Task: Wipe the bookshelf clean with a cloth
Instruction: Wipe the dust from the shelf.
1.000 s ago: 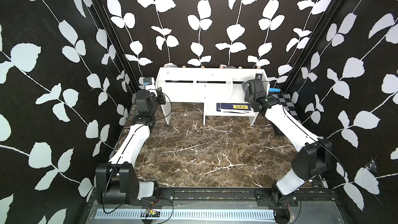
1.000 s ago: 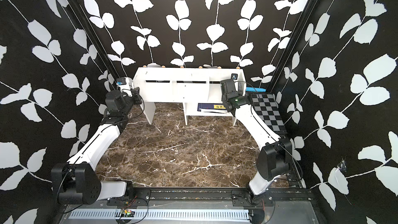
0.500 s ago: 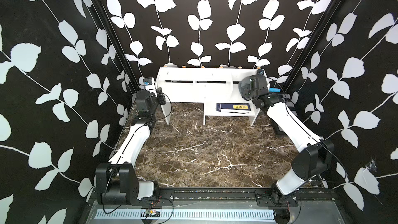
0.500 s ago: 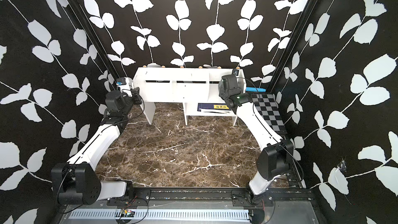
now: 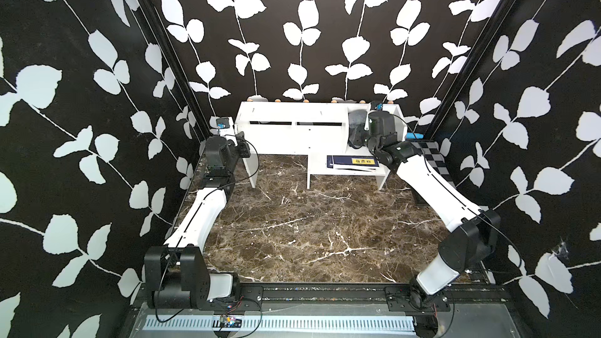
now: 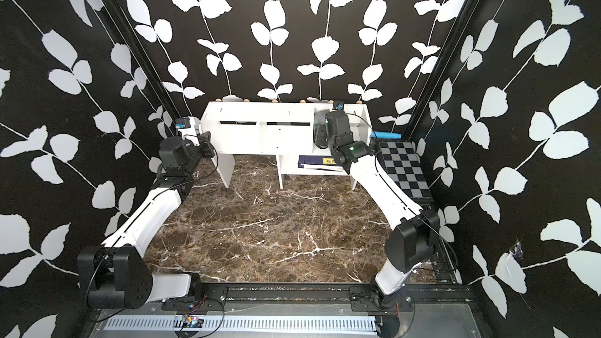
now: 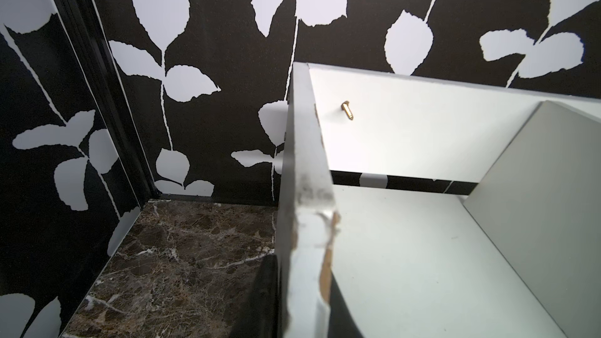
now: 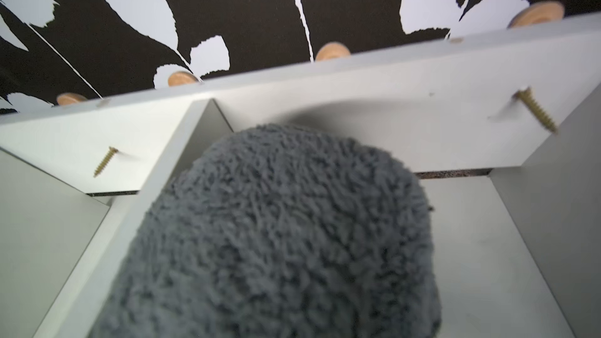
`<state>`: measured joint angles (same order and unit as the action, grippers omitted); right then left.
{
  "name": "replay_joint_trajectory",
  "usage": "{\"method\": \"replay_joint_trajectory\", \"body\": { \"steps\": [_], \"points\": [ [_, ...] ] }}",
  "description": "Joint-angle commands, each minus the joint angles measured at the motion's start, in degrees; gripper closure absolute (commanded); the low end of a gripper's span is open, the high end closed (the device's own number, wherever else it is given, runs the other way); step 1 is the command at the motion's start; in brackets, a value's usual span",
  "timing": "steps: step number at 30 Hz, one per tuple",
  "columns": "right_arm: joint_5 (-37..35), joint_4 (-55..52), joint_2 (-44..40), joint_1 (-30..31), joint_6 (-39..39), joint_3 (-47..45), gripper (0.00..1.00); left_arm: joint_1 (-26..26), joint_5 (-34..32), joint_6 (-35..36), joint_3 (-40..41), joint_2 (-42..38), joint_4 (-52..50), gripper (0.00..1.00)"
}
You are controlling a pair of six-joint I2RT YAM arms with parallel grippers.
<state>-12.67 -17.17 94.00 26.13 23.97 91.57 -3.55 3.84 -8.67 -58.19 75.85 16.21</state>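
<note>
Counting: one bookshelf (image 5: 292, 138) | one cloth (image 8: 276, 238) | one checkered board (image 6: 403, 167) | one book (image 5: 353, 161)

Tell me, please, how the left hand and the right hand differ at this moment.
The right hand is closed on the bunched grey cloth; the left hand holds no cloth and clamps an end panel of the bookshelf. The right hand is up in an upper compartment; the left hand sits at the outer edge. Both are shut at the bookshelf.
</note>
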Motion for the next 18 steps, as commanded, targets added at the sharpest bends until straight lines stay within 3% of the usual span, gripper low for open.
{"method": "replay_joint_trajectory", "body": {
  "steps": [1,9,14,18],
  "points": [
    [-1.9,1.8,-1.9,0.0,-0.2,-5.4,1.0,-1.8,5.5,-7.7,0.7,-1.2,2.3,1.0],
    [-8.6,-1.7,-9.5,-3.0,-0.1,-13.7,1.0,-1.9,5.7,-8.1,0.8,-1.1,2.5,1.0],
    [-10.1,-5.2,-11.4,-6.3,-0.8,-10.6,1.0,-2.0,5.7,-8.0,0.8,-1.2,2.4,1.0],
    [-8.1,-5.5,-13.1,-3.2,-3.9,-5.8,1.0,-2.1,5.4,-7.9,0.9,-1.4,2.4,1.0]
  ]
}}
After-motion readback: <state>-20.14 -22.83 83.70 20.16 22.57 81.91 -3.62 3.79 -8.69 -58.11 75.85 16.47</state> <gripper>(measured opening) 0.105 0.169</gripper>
